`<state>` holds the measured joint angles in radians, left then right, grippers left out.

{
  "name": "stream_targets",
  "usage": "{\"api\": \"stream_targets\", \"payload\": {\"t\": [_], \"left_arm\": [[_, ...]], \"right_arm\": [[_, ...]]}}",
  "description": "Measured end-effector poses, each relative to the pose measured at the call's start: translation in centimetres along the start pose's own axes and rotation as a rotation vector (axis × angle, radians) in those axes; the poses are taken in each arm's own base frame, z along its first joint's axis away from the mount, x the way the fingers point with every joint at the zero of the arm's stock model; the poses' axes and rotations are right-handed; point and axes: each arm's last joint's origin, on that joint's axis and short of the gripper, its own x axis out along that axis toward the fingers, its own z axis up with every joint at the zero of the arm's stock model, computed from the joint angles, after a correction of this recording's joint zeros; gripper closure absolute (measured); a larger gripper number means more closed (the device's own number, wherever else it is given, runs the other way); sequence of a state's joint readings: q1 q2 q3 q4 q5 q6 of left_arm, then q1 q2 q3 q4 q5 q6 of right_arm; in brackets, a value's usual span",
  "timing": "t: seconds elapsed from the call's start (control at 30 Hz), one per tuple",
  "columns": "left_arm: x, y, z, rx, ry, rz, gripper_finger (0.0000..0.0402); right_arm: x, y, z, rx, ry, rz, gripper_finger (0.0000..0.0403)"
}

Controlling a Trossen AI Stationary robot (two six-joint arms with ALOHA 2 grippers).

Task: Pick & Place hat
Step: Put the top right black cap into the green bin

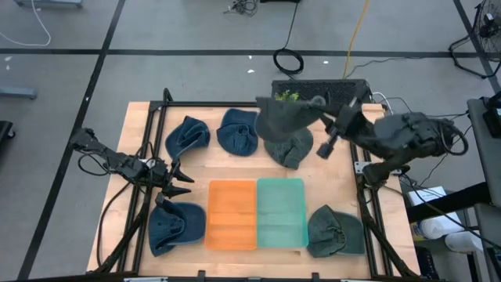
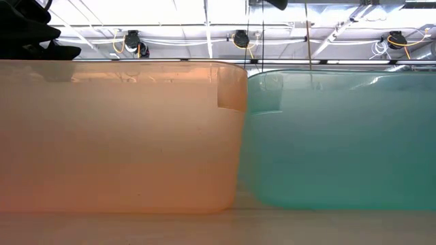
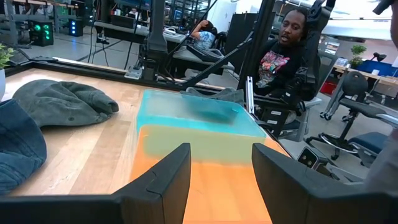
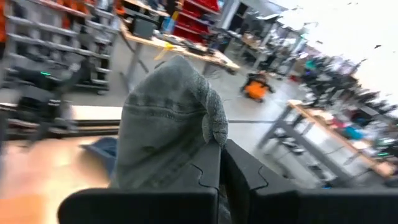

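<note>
The right gripper (image 1: 313,112) is clenched on a grey-green hat (image 1: 283,117), held up above the table's far side; in the right wrist view the fingers (image 4: 205,171) pinch the fabric (image 4: 168,124) with almost no gap, and the hat drapes over them. Below it another grey hat (image 1: 291,147) lies on the table (image 1: 344,188). The left gripper (image 1: 182,180) waits at the table's left edge with its fingers (image 3: 168,177) partly open, holding nothing, pointing toward the orange bin (image 1: 232,214) and the teal bin (image 1: 281,212), which sit touching side by side. Blue hats (image 1: 188,135) lie around them. No readable writing shows on the hats or bins
</note>
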<state>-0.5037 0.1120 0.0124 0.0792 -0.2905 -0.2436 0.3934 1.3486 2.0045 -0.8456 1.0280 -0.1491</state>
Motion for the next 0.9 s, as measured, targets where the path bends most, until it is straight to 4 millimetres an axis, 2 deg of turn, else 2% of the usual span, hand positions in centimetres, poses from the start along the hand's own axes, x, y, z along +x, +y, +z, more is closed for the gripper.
{"api": "stream_targets", "payload": {"t": [0.37, 0.73, 0.9], "left_arm": [[0.0, 0.0, 0.0, 0.000, 0.000, 0.000, 0.0222], [0.0, 0.0, 0.0, 0.000, 0.000, 0.000, 0.0222], [0.0, 0.0, 0.0, 0.000, 0.000, 0.000, 0.0222]], "right_arm": [[-3.0, 4.3, -1.6, 0.192, 0.082, 0.168, 0.0403], [-4.5, 8.9, -3.1, 0.369, 0.195, 0.237, 0.0403], [-4.9, 10.6, -3.9, 0.480, 0.312, 0.302, 0.0403]]}}
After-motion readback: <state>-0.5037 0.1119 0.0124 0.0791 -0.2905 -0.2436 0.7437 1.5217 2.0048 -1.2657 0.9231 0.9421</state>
